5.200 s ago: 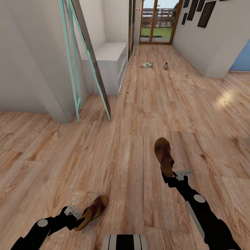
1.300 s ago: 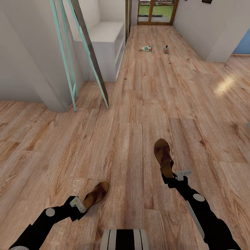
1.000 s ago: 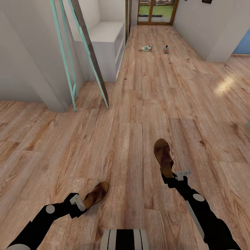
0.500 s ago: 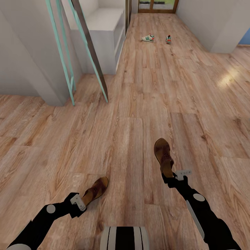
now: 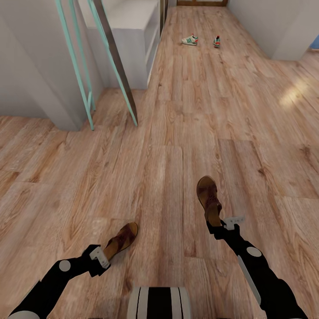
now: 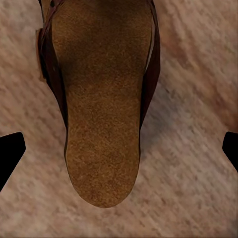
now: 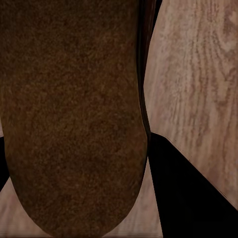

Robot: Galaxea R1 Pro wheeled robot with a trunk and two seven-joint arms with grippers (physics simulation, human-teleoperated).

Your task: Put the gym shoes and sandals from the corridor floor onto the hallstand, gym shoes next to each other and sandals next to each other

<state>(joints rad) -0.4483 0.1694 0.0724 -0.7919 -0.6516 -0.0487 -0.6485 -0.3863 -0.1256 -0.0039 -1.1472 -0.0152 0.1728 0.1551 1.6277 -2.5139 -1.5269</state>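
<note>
One brown sandal (image 5: 209, 198) hangs just over the corridor floor (image 5: 177, 110) with my right gripper (image 5: 216, 227) shut on its heel; a black finger (image 7: 191, 193) presses its sole edge (image 7: 74, 124). The other sandal (image 5: 121, 240) lies low at my left gripper (image 5: 103, 256). That gripper is open, its fingertips (image 6: 10, 153) wide apart on either side of the heel (image 6: 101, 124) without touching it. The two gym shoes (image 5: 189, 40) (image 5: 216, 41) sit far up the corridor, apart from each other. The light grey hallstand (image 5: 130, 15) stands at the left wall.
A teal-and-grey leaning frame (image 5: 114, 62) stands between me and the hallstand, its feet on the floor. A grey wall corner (image 5: 40, 79) juts out at the left, and another wall (image 5: 283, 31) closes the right side. Open planks run up the middle.
The whole picture has slid upward, so the camera moved. The left arm and its sandal sit a little higher than 5 s ago. The right gripper still holds its sandal in the same place.
</note>
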